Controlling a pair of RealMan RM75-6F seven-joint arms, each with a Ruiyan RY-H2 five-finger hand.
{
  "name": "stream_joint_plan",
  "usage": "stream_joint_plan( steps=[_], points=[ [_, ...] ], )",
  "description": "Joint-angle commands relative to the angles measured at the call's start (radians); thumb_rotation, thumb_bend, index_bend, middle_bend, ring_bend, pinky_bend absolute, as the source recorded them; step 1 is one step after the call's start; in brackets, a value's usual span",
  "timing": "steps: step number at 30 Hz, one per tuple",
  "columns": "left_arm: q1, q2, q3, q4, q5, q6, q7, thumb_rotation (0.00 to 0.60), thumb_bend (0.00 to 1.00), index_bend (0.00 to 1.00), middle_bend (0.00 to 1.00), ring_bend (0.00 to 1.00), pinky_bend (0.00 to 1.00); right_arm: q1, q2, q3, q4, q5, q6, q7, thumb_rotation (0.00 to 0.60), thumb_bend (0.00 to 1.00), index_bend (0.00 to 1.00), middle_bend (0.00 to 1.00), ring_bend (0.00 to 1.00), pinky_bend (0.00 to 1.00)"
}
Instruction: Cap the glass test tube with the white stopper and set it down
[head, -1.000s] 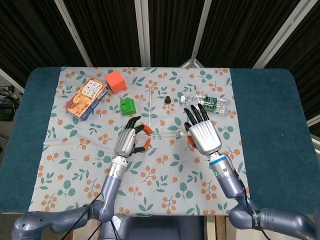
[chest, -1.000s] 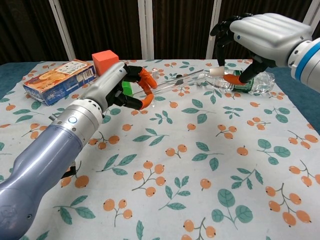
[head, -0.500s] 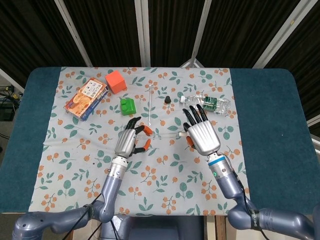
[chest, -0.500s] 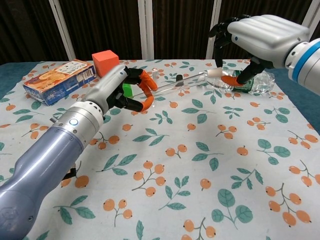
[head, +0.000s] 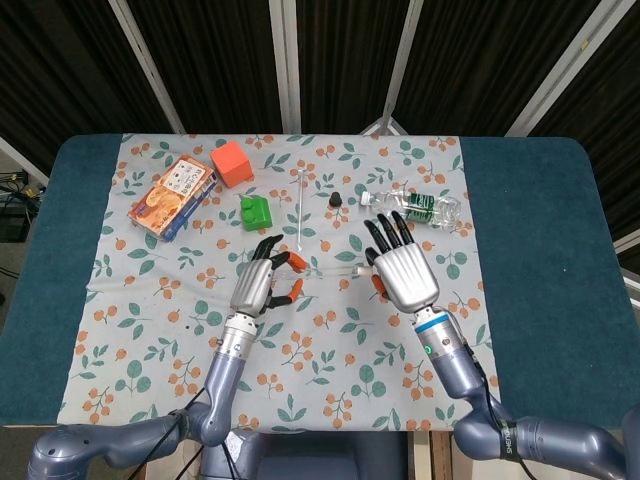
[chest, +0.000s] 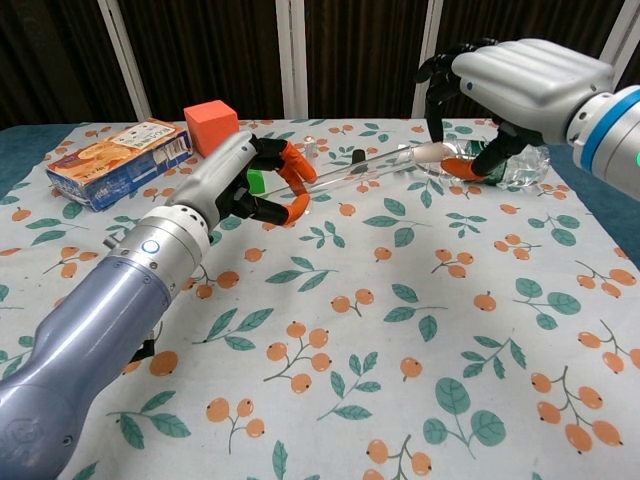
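Note:
A clear glass test tube (chest: 352, 167) hangs nearly level above the floral cloth. My left hand (chest: 262, 181) pinches its left end between orange fingertips. The same tube (head: 332, 270) spans the gap between both hands in the head view. My right hand (chest: 515, 82) pinches the white stopper (chest: 425, 152) between thumb and a finger. The stopper sits right at the tube's right end and seems to touch its mouth. From above, my right hand (head: 401, 268) hides most of the stopper (head: 367, 268), while my left hand (head: 261, 284) is plainly seen.
Beyond the hands lie a plastic bottle (head: 420, 208), a small black cap (head: 337, 199), a thin glass rod (head: 300, 205), a green block (head: 256, 211), an orange cube (head: 231, 162) and a snack box (head: 172, 196). The floral cloth (head: 330, 370) covers the table's middle.
My right hand has drifted slightly left and down, bringing the stopper up against the tube's end. The left hand has held the tube almost still.

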Motion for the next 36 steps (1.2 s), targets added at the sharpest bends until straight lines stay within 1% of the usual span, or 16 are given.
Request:
stream_joint_plan(
  steps=[1, 36],
  points=[
    [-0.001, -0.001, 0.001, 0.001, 0.001, -0.001, 0.001, 0.600, 0.68, 0.55, 0.48, 0.09, 0.02, 0.001, -0.001, -0.001, 0.000, -0.001, 0.000, 0.000, 0.600, 0.44, 0.59, 0.15, 0.06, 0.00],
    [-0.020, -0.031, -0.008, 0.006, 0.001, -0.012, 0.016, 0.600, 0.68, 0.55, 0.48, 0.09, 0.02, 0.004, -0.011, -0.002, 0.005, 0.000, 0.005, 0.003, 0.600, 0.44, 0.59, 0.15, 0.06, 0.00]
  ],
)
